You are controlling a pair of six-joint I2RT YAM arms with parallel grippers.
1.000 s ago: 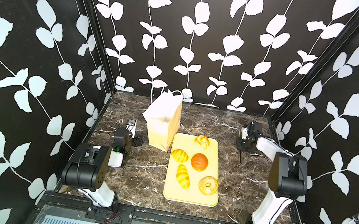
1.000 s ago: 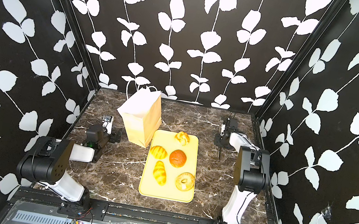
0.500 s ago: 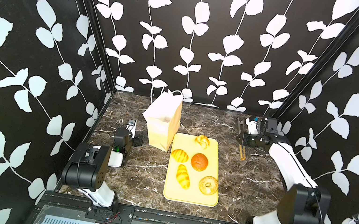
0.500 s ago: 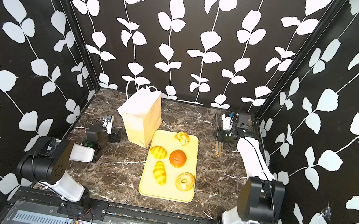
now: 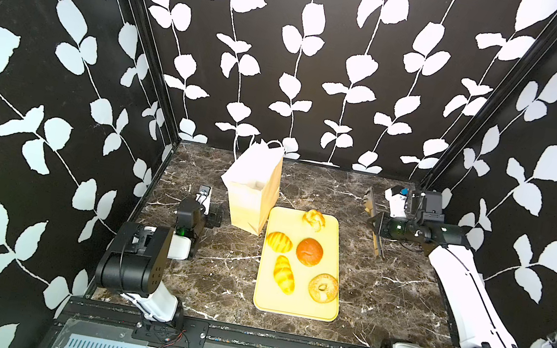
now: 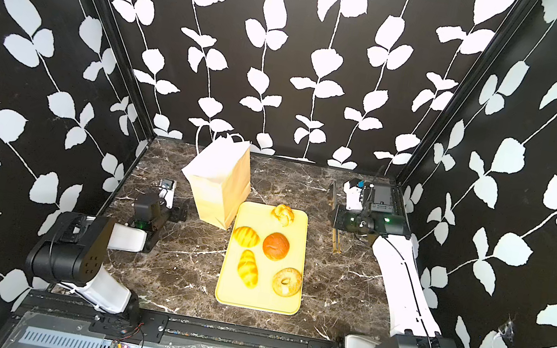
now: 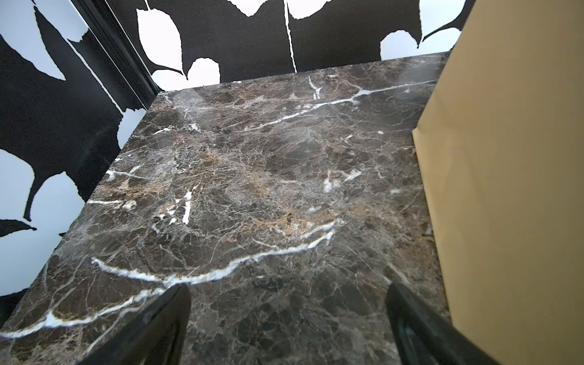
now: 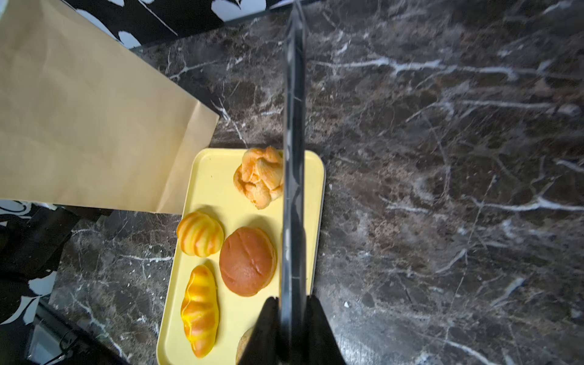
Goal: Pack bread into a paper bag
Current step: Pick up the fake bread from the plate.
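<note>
Five pieces of bread lie on the yellow tray [image 5: 292, 308]: a knot roll [image 5: 314, 220], a scored oval roll [image 5: 279, 241], a brown bun [image 5: 310, 251], a croissant [image 5: 283, 279] and a bagel [image 5: 323, 287]. The tan paper bag [image 5: 254, 186] stands upright at the tray's far left corner, its mouth open upward. To the right of the tray, my right gripper [image 5: 377, 225] is shut on the metal tongs [image 8: 294, 126], which point out over the tray's edge in the right wrist view. Left of the bag, low over the marble, my left gripper [image 7: 287, 294] is open and holds nothing.
The bag's side [image 7: 505, 158] rises close beside my left gripper's finger [image 7: 407, 303]. Leaf-patterned walls enclose the marble table on three sides. Bare marble [image 5: 399, 287] lies between the tray and the right arm.
The right arm has lifted the tongs well up off the table and drawn back toward its base. Its jaws have shut on the tongs. The left arm, bag and bread have not moved.
</note>
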